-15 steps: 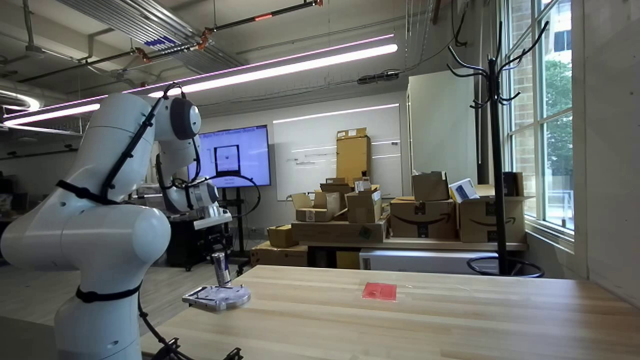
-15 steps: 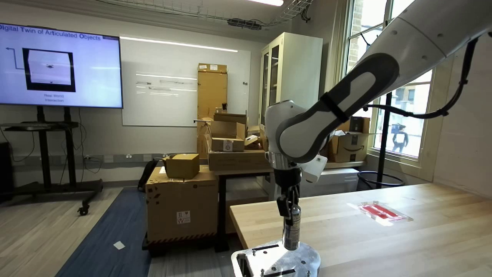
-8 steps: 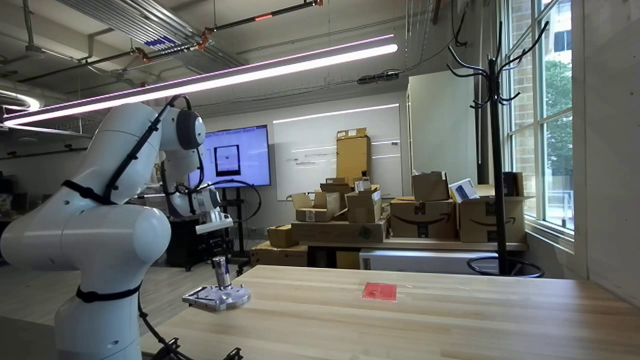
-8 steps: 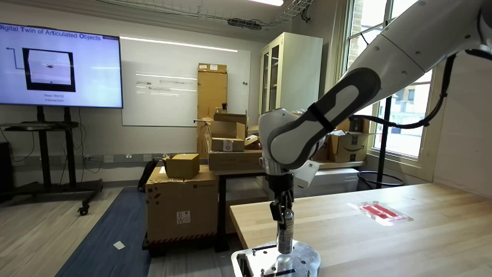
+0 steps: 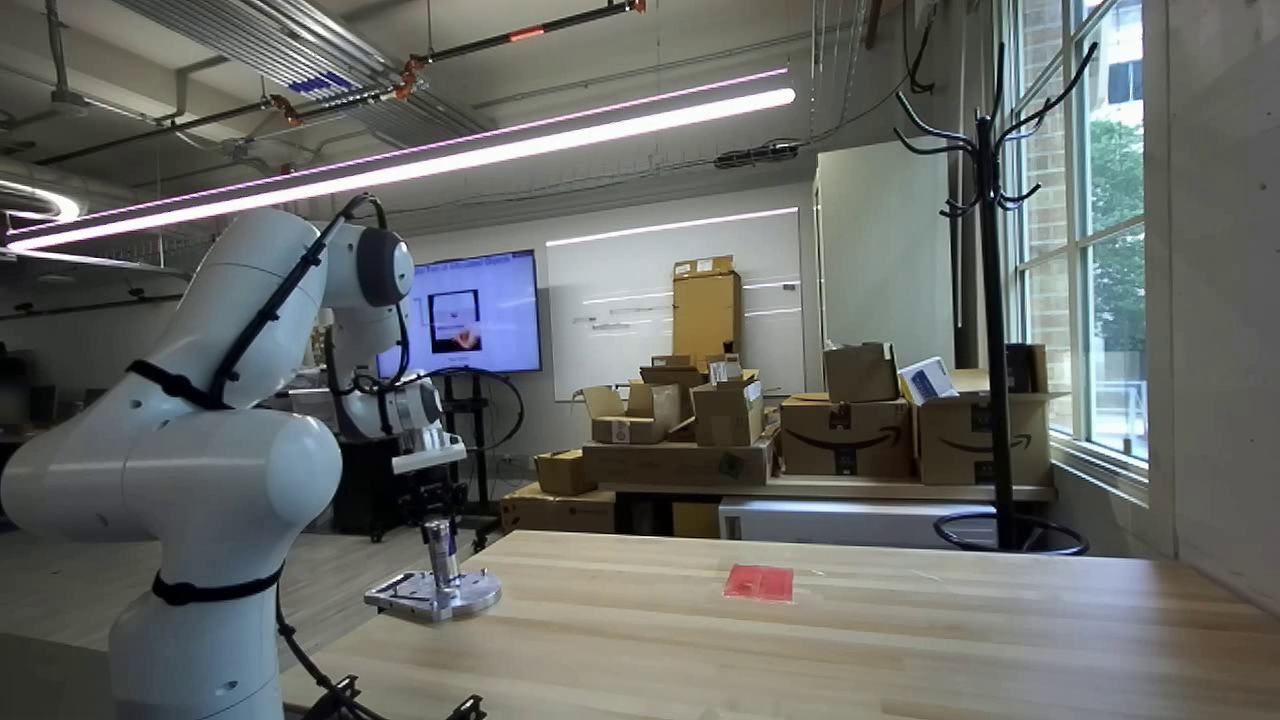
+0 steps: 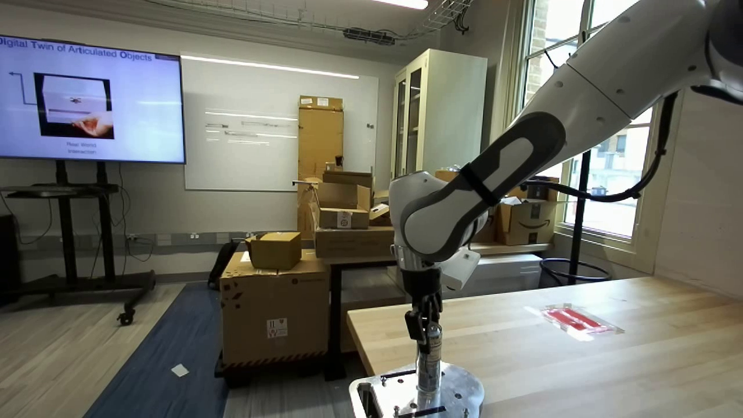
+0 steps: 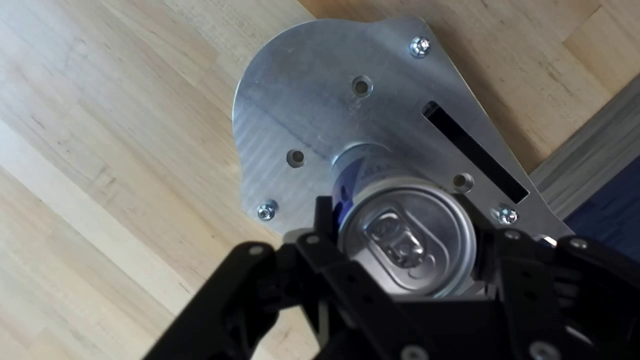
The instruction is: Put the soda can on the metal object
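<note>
The soda can (image 5: pixel 443 556) is a slim dark blue-purple and silvery cylinder, nearly upright over the metal object (image 5: pixel 408 594). In an exterior view the can (image 6: pixel 429 370) has its base at or just above the plate (image 6: pixel 462 388); I cannot tell whether they touch. In the wrist view the can's silvery lid (image 7: pixel 407 240) sits between the fingers of my gripper (image 7: pixel 400 215), which press on its two sides. The silvery plate (image 7: pixel 300 105) has screws, holes and a dark slot. The gripper (image 6: pixel 427 339) also shows around the can's upper part in an exterior view.
The metal object lies on the wooden table (image 6: pixel 551 371), near its edge. A flat red object (image 5: pixel 759 583) is taped to the table, also seen in an exterior view (image 6: pixel 574 318). Cardboard boxes (image 6: pixel 276 313) and a coat rack (image 5: pixel 990 300) stand beyond the table.
The gripper and can have come down towards the metal object, shifting a little left in an exterior view. The can leaned one second ago and is closer to upright now.
</note>
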### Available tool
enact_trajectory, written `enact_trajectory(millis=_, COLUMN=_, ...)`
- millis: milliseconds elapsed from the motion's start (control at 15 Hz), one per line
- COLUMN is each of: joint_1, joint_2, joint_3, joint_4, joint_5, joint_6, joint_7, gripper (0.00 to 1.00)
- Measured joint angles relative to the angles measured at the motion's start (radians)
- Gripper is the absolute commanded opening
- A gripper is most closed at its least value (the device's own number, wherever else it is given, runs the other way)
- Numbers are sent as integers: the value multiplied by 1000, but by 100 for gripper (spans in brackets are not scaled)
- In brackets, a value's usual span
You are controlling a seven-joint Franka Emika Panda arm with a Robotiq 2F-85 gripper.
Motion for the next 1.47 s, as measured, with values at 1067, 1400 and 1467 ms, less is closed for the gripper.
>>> enact_trajectory(millis=1067, joint_1=-50, joint_2=-147, joint_3=-17, joint_4=-47, joint_5=26, joint_6=-1, joint_7=5, gripper=100)
enact_trajectory(millis=1400, joint_1=-171, joint_2=-330, joint_3=-80, joint_4=-184, joint_5=91, joint_6=7, joint_7=5, gripper=100)
enact_trajectory(millis=1467, joint_1=-193, joint_2=-362, joint_3=-93, joint_4=-213, joint_5=104, joint_6=11, joint_7=5, gripper=100)
